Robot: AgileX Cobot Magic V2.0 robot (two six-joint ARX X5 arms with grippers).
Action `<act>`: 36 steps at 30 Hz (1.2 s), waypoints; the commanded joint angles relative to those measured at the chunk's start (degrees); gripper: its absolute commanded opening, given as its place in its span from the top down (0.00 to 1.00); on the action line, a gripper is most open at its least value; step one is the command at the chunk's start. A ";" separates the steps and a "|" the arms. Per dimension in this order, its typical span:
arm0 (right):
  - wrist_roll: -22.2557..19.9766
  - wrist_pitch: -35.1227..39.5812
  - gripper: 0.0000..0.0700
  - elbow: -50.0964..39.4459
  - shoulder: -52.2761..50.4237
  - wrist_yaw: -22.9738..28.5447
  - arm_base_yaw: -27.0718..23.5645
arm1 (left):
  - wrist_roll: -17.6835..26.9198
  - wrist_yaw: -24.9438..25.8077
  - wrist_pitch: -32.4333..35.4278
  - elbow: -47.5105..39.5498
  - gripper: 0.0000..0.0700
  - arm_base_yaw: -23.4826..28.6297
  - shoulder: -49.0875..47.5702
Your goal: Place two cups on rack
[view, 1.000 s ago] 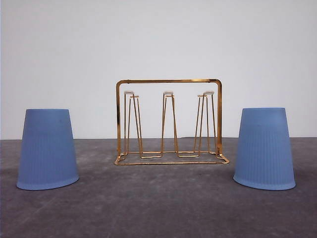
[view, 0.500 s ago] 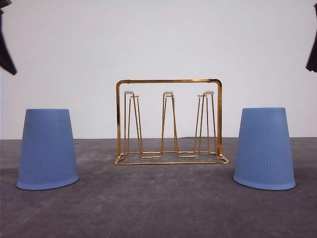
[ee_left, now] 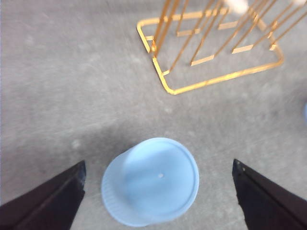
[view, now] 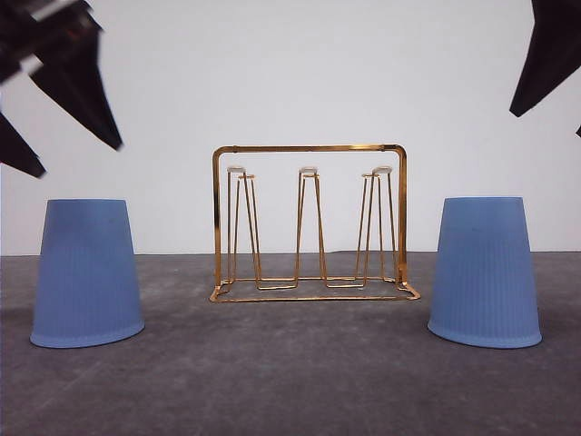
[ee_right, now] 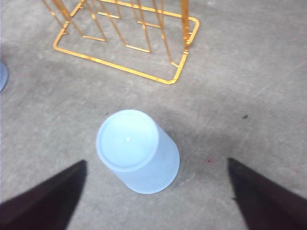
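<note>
Left cup [view: 87,272]: upside down on the table [view: 290,381], left of the rack, well apart.
Right cup [view: 484,271]: upside down, right of the rack, also untouched.
Rack [view: 310,223]: centre, all prongs bare.
Left gripper [ee_left: 158,191]: fingers spread wide, above its cup, holding nothing.
Right gripper [ee_right: 156,189]: fingers spread wide, above its cup, empty.
Progress: nothing placed yet; both cups need grasping, lifting and seating on prongs.

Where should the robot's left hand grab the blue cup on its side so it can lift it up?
Probably from above, pinching the left cup across its ribbed sides, near the narrower closed end. It stands upside down, mouth on the table, so no rim is free. The left gripper is already above it, wide open.
</note>
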 commanded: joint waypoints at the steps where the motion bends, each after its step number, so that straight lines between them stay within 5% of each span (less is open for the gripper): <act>1: -0.55 -0.03 0.05 1.34 0.33 -0.22 0.28 | -0.10 -0.45 0.94 0.68 0.15 -0.75 1.60; 11: -0.57 -0.15 0.05 1.33 0.33 -0.20 0.28 | -0.09 -4.95 2.45 0.68 0.17 -2.56 10.11; 20: -0.55 -0.15 0.05 1.32 0.33 -0.20 0.28 | -0.14 -4.01 2.32 0.81 0.61 -2.80 12.95; 27: -0.52 -0.22 0.05 1.34 0.33 -0.20 0.28 | -0.07 -1.01 0.51 6.51 0.62 -3.90 11.34; 36: -0.48 -0.69 0.05 1.34 0.33 -0.22 0.28 | 1.01 -0.15 -4.72 25.72 0.61 -6.39 11.09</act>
